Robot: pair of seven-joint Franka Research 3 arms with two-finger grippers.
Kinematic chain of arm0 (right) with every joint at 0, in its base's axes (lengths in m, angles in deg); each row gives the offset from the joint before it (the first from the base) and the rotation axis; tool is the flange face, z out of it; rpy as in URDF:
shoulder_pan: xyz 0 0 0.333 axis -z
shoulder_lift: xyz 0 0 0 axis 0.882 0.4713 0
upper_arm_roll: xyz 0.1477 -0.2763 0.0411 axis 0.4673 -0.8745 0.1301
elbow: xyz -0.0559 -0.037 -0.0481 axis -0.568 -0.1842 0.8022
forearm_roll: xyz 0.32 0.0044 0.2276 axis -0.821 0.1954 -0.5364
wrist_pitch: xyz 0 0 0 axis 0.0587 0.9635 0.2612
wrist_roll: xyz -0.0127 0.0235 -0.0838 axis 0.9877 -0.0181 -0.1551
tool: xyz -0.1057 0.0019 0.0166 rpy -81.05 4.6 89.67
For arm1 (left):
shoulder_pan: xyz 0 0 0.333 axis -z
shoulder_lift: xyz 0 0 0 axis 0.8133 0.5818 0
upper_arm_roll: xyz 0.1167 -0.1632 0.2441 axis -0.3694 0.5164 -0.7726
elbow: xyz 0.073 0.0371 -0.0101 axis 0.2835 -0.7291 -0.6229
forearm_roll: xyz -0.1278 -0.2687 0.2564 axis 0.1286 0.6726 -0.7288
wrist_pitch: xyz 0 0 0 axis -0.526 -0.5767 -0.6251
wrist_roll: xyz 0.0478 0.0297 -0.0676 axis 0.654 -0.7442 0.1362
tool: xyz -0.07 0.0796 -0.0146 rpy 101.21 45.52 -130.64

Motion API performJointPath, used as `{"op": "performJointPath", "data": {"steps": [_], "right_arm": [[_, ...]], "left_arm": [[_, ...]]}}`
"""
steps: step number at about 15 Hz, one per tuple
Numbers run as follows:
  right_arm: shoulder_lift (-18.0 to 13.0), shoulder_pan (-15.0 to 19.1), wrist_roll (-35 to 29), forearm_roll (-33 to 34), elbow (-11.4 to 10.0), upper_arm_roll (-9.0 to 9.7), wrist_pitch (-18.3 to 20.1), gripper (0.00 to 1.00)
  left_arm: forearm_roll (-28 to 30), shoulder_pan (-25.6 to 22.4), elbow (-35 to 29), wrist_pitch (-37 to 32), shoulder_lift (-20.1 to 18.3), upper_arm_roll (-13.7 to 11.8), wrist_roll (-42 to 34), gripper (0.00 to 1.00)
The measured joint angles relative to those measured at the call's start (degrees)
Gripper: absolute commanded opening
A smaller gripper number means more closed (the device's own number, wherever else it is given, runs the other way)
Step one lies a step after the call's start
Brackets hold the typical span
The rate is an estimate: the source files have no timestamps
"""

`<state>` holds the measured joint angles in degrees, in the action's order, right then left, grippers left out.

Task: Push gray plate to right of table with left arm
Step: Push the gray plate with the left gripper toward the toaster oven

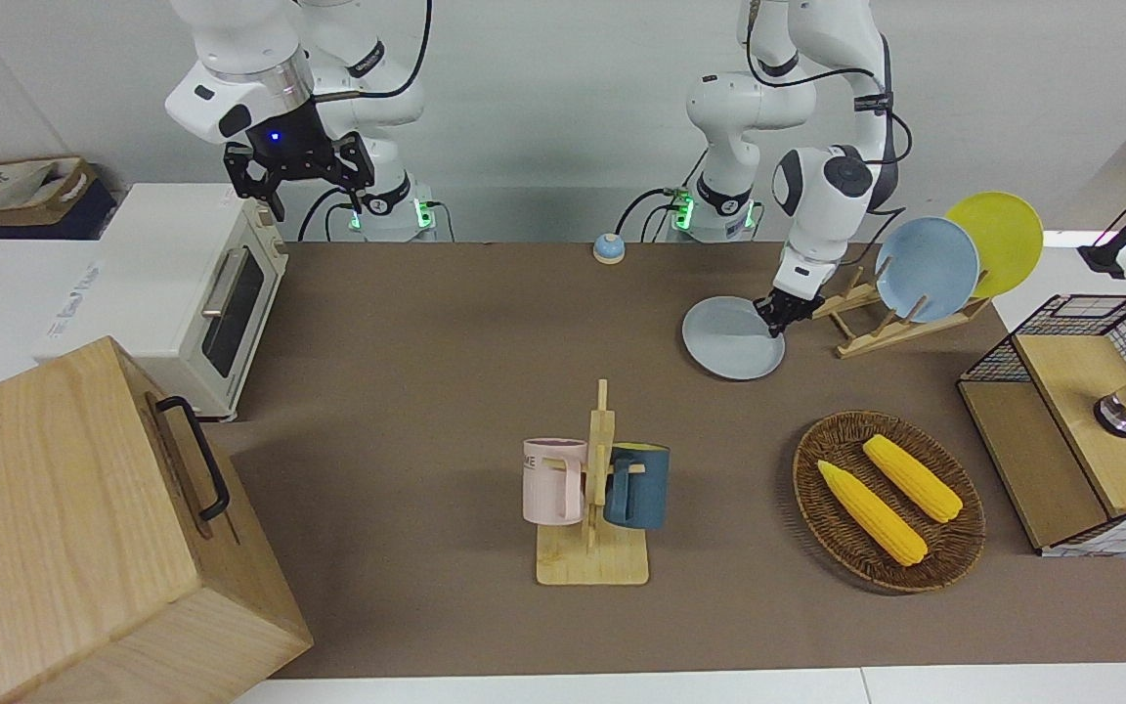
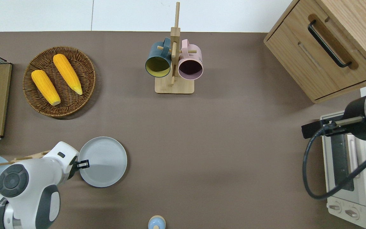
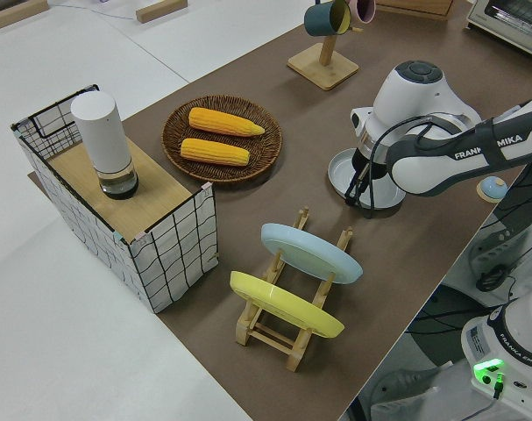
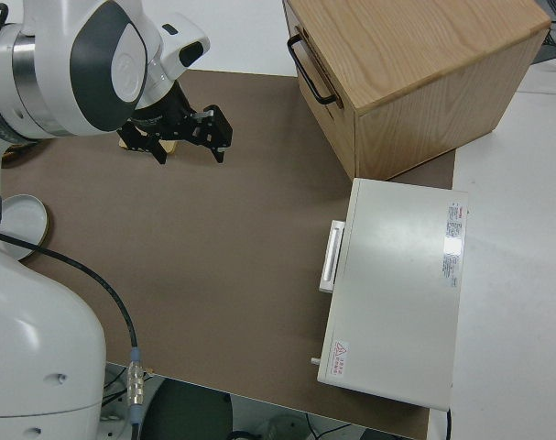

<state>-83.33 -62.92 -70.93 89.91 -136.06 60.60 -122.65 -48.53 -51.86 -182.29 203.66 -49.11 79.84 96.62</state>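
Gray plate (image 2: 103, 161) lies flat on the table (image 2: 202, 133), lower left of the overhead view and right of centre in the front view, between the wooden rack and the small bell (image 1: 608, 248), nearer the robots than the corn basket (image 2: 59, 81). The left gripper (image 2: 84, 164) is down at the plate's rim on the side toward the rack (image 1: 881, 323), tips touching that edge; its fingers are nearly closed, pinching the rim. The blue plate (image 1: 927, 269) and yellow plate (image 1: 995, 242) stand tilted in the rack, apart from the gray one. The mug stand (image 1: 594, 499) sits mid-frame, well apart from the plate. The right arm is parked, its gripper (image 4: 188, 137) with fingers spread wide and holding nothing, at the upper left of the front view.
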Motion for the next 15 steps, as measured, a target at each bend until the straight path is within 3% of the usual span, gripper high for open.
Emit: {"op": "performJointPath", "data": {"steps": [8,10,15], "right_arm": [[0.0,0.0,0.0,0.0,0.0,0.00,0.0,0.983],[0.0,0.0,0.0,0.0,0.0,0.00,0.0,0.983],[0.0,0.0,0.0,0.0,0.0,0.00,0.0,0.983]], "left_arm": [[0.0,15.1,2.1,0.8,2.3,1.0,24.4,0.00],[-0.1,16.6,2.7,0.8,2.9,3.3,29.8,0.00],[-3.0,16.8,5.1,0.8,5.0,13.4,45.3,0.00]]}}
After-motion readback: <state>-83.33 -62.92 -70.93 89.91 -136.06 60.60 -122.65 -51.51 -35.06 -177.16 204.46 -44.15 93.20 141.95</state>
